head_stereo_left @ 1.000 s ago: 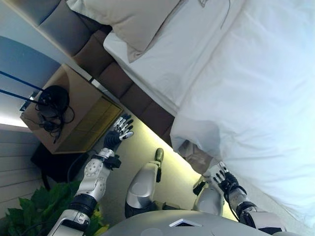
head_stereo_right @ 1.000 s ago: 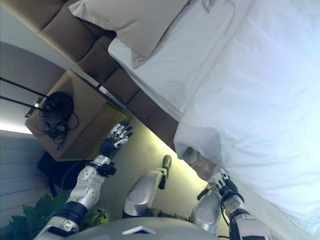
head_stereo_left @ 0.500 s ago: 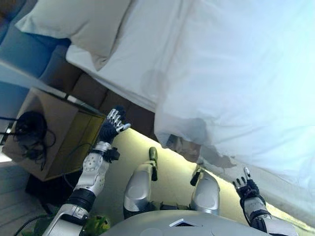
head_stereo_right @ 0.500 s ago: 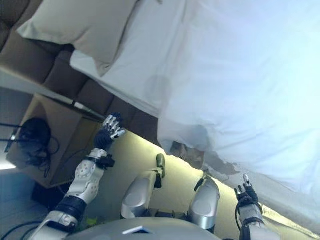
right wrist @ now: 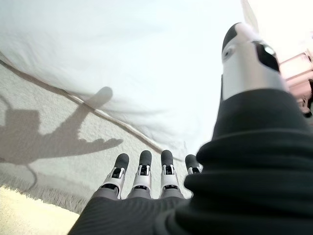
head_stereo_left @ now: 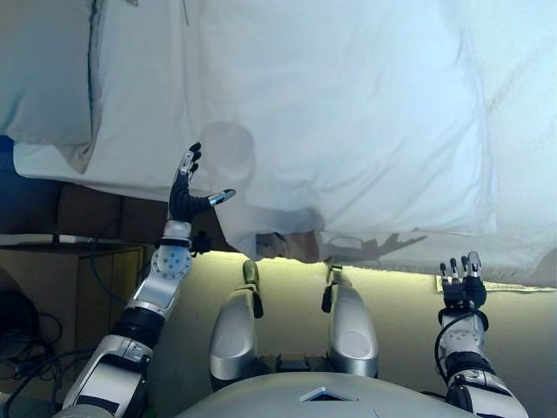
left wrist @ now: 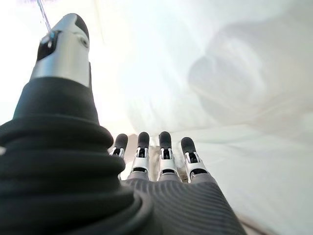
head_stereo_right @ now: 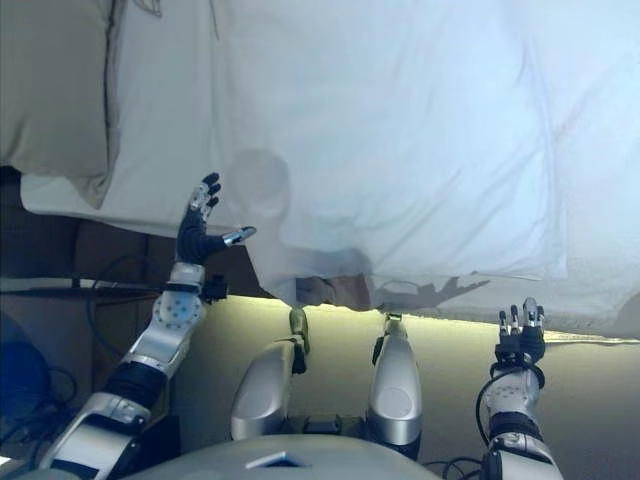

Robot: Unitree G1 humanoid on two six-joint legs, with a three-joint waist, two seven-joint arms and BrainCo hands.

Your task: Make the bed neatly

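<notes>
A white duvet (head_stereo_left: pixel 348 113) covers most of the bed and hangs over its near edge. The white sheet (head_stereo_left: pixel 139 122) shows bare at the left, with a beige pillow (head_stereo_left: pixel 43 70) at the far left. My left hand (head_stereo_left: pixel 189 190) is open, raised just before the duvet's near left corner, not touching it; its wrist view shows straight fingers (left wrist: pixel 164 154) facing the cloth. My right hand (head_stereo_left: pixel 460 283) is open and low at the right, below the duvet's hanging edge, holding nothing; its fingers (right wrist: pixel 142 171) are straight.
A brown upholstered bed frame (head_stereo_left: pixel 87 213) runs under the mattress at the left. A wooden nightstand (head_stereo_left: pixel 70 287) with dark cables (head_stereo_left: pixel 17 322) stands at the lower left. A light strip glows along the floor (head_stereo_left: pixel 392 296) under the bed's edge.
The camera has swung round, so the bed now lies square across the view. My left hand has moved towards the duvet's corner. My right hand has risen near the duvet's edge.
</notes>
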